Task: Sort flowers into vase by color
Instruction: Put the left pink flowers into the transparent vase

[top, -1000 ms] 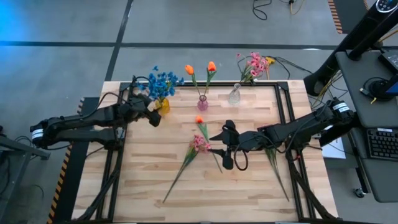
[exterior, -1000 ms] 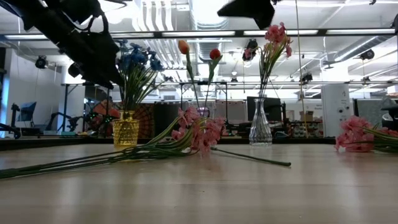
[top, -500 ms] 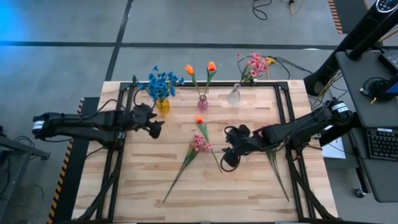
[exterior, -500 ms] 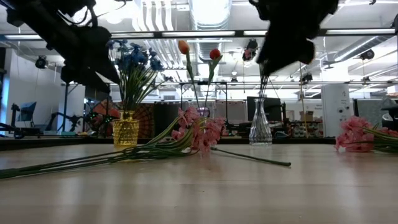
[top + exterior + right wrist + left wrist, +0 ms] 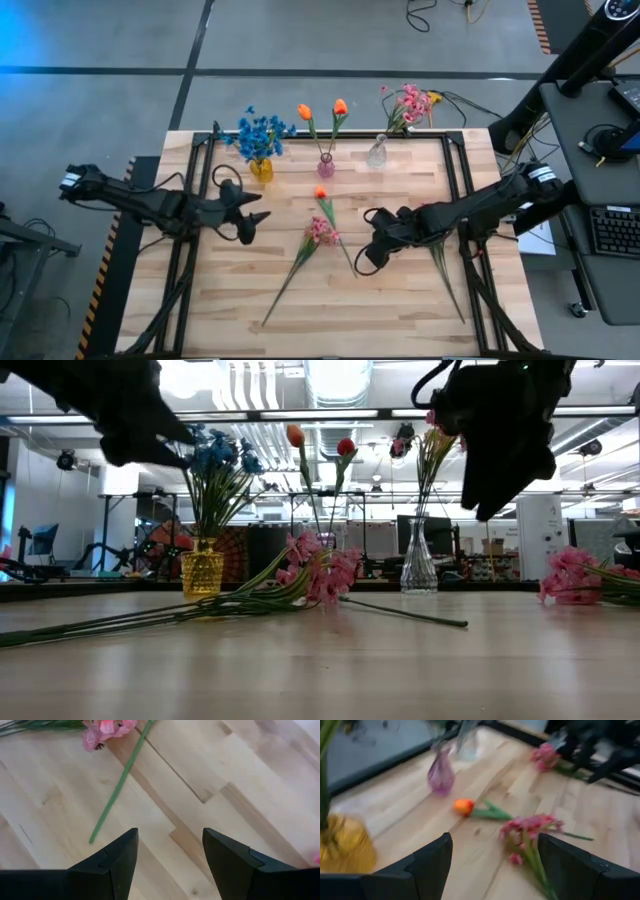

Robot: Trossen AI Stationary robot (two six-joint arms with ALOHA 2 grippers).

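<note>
- Hovering my right gripper [image 5: 169,865] over bare table [image 5: 400,300], jaws spread wide, nothing in them; a loose green stem [image 5: 117,790] lies just ahead of the tips.
- In the high view that right gripper [image 5: 372,252] sits just right of the stem's lower end, near table centre.
- My left gripper [image 5: 492,865] also gapes wide and empty, aimed across the table at the loose flowers; in the high view it [image 5: 250,225] is left of centre, below the yellow vase [image 5: 262,170].
- Loose on the wood: orange tulip [image 5: 321,192] with its stem running down toward the right gripper, pink spray [image 5: 320,231] crossing it, another pink spray [image 5: 578,582] by the right edge.
- Far row, already filled: blue flowers [image 5: 262,132] in the yellow vase, two orange tulips [image 5: 322,110] in the purple vase [image 5: 326,165], pink blooms [image 5: 408,103] in the clear vase [image 5: 377,153].
- Step, my read: approach for the next pick, likely the tulip stem; no grasp yet.
- Next needs: drop the right jaws astride the stem, close, lift without dragging the pink spray lying over it, carry to the purple vase.
</note>
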